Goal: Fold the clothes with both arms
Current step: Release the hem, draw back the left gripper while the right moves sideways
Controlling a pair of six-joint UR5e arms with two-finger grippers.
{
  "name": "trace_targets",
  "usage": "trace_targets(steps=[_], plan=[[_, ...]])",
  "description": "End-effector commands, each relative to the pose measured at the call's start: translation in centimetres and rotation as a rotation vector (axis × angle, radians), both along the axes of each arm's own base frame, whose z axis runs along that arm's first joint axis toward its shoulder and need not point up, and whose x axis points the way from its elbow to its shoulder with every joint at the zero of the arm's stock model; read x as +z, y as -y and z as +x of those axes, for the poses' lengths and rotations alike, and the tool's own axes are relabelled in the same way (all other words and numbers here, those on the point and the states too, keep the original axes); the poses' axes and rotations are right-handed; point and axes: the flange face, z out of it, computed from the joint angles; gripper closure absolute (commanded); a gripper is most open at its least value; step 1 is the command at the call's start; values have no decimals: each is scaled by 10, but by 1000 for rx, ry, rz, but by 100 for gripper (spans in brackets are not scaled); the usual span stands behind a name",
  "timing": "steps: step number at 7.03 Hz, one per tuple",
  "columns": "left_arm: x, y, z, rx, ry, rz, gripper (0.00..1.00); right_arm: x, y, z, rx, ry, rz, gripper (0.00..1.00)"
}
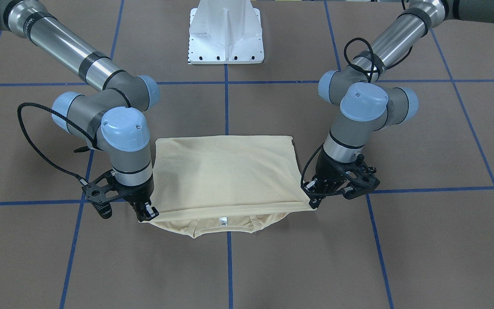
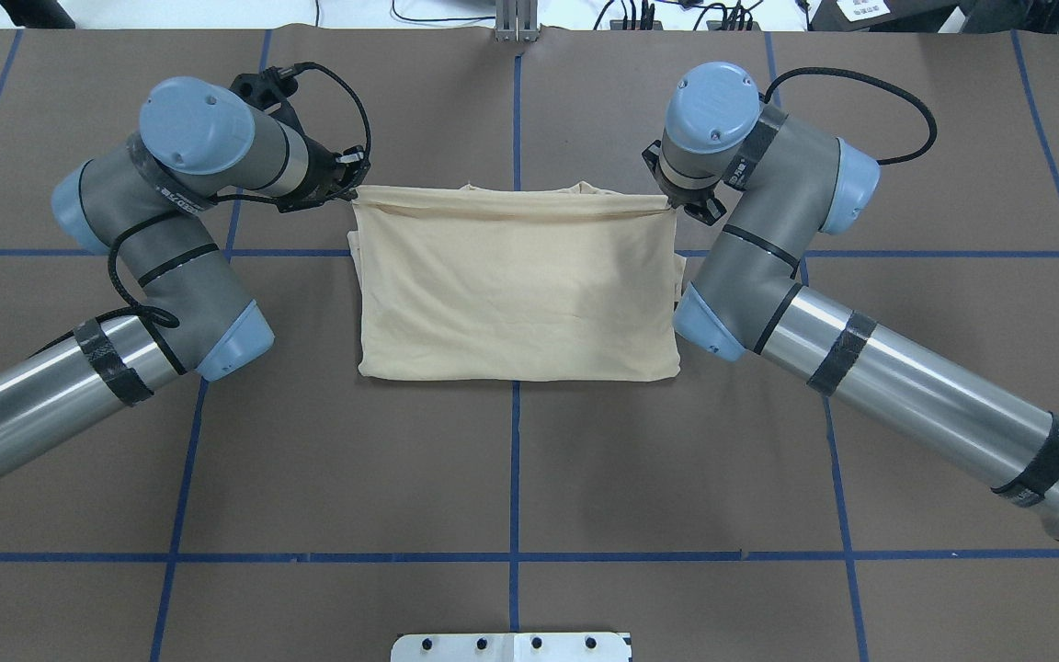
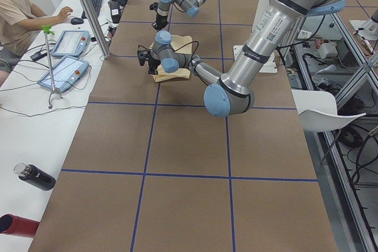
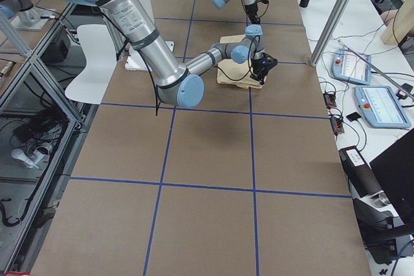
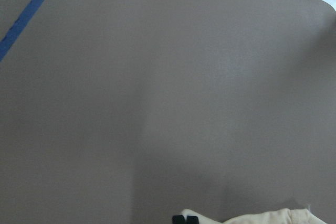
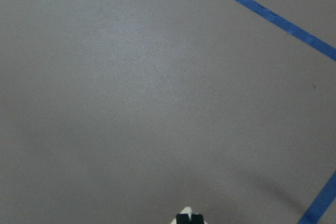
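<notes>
Two tools gripped the T-shirt (image 1: 225, 171) in the front-facing view. The left tool (image 1: 314, 201) was clamped on the top layer's corner at the view's right, and the right tool (image 1: 146, 213) on the opposite corner. The shirt lay folded on the brown surface (image 1: 272, 257), with its neck tag (image 1: 223, 221) showing under the held edge. Overhead, that edge ran taut between both tools. In each wrist view, black fingertips (image 5: 179, 219) pressed together on cream fabric.

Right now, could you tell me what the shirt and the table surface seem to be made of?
The shirt: thin, soft knit fabric, probably cotton jersey, matte cream; it sags and wrinkles softly along one edge. The table surface: matte brown sheet, perhaps paper or card, no shine; the blue grid lines look like tape.
</notes>
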Motion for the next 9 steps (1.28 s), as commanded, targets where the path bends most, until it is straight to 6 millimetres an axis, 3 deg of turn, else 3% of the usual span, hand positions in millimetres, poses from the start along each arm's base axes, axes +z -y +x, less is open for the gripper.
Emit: trace_targets(steps=[1,2,3,4,5,6,7,8,9], plan=[[4,1,2,0,6,-4,88,-10,9,-10,-1,-2,-1,29],[3,1,2,0,5,-3,68,-19,10,-11,5,9,0,27],[4,2,1,0,4,-3,65,-22,9,-12,4,14,1,0],[1,1,0,-3,-9,5,6,-31,7,-9,3,31,11,0],[-2,9,-14,-6,-6,21,0,-52,-2,13,0,80,36,0],[-22,3,-32,-2,-28,77,0,-49,-28,53,1,130,61,0],[-38,-14,-51,-8,-67,109,0,-46,-54,79,1,157,86,0],[-38,-28,-58,-2,-74,122,0,-40,-81,95,-10,174,98,0],[-46,-33,-57,1,-102,139,0,-22,-126,102,-49,182,95,0]])
